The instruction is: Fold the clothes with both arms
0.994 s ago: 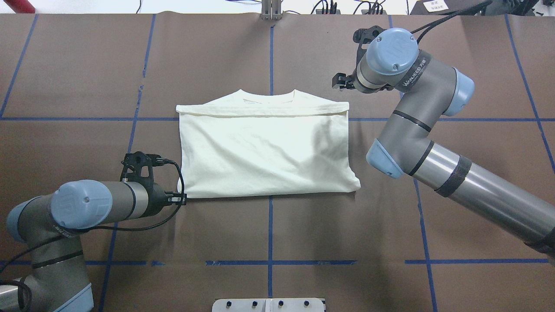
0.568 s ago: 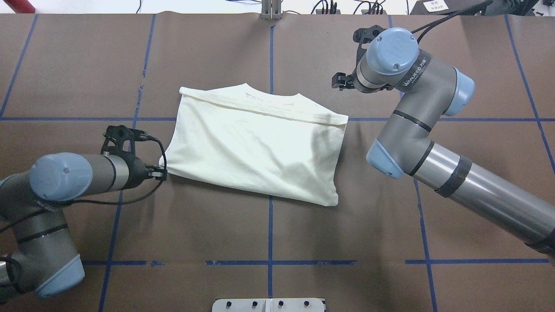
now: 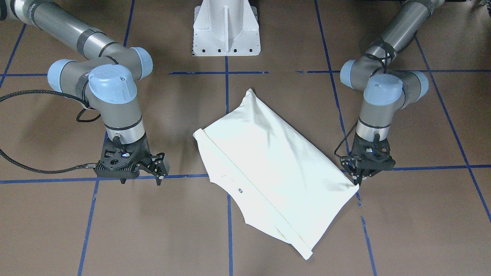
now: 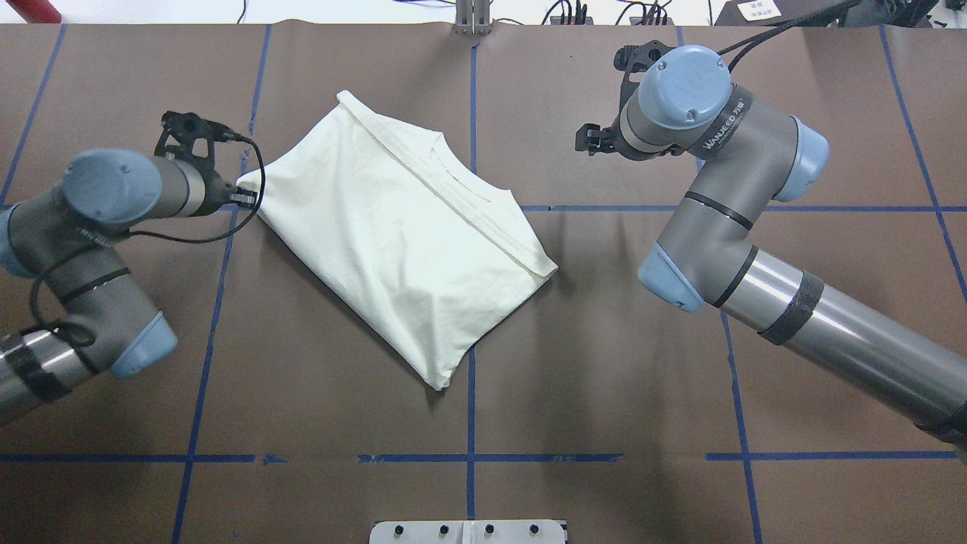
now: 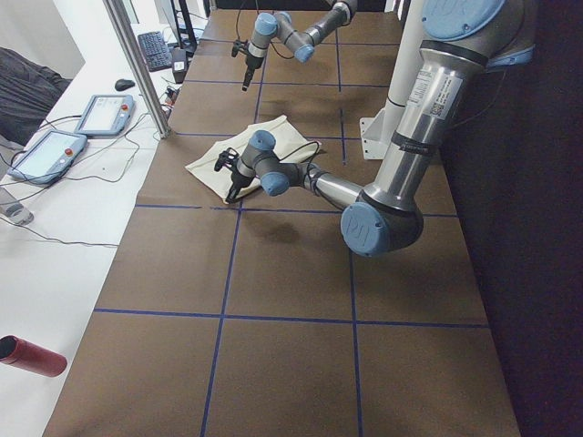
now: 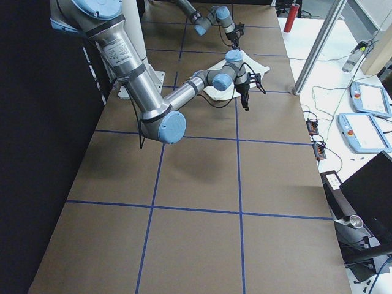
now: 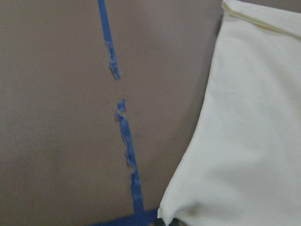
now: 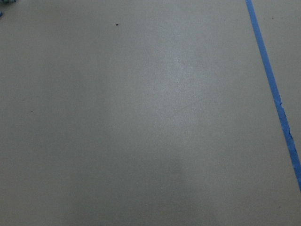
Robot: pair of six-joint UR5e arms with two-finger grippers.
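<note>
1. T-shirt [image 4: 400,234], folded into a plain cream rectangle with no print showing, is lying diagonally across the middle of the desk [image 4: 680,378]. Its collar [image 4: 453,168] is facing the far side and one corner is pointing toward the robot.
2. The left end effector [image 4: 243,198] is gripping the shirt's left-hand corner, fingers together on the cloth and low against the desk. The left wrist view is showing that corner at its bottom edge, beside a blue tape line [image 7: 124,136].
3. A second ago the shirt was lying square to the tape grid, with this end effector at its near left corner. Since then the left arm [image 4: 113,196] has been carrying that corner away from the robot. The whole shirt is pivoting with it, sliding on the desk rather than lifting.
4. The right end effector [image 4: 588,140] is hovering with its fingers apart over bare desk, well apart from the shirt. The right arm [image 4: 725,189] has hardly shifted.
5. This one-armed drag seems to be reorienting the bundle, not adding a fold. The layers are looking undisturbed, so the earlier folds are probably holding. Any further fold would likely be needing the right end effector brought to the cloth.
</note>
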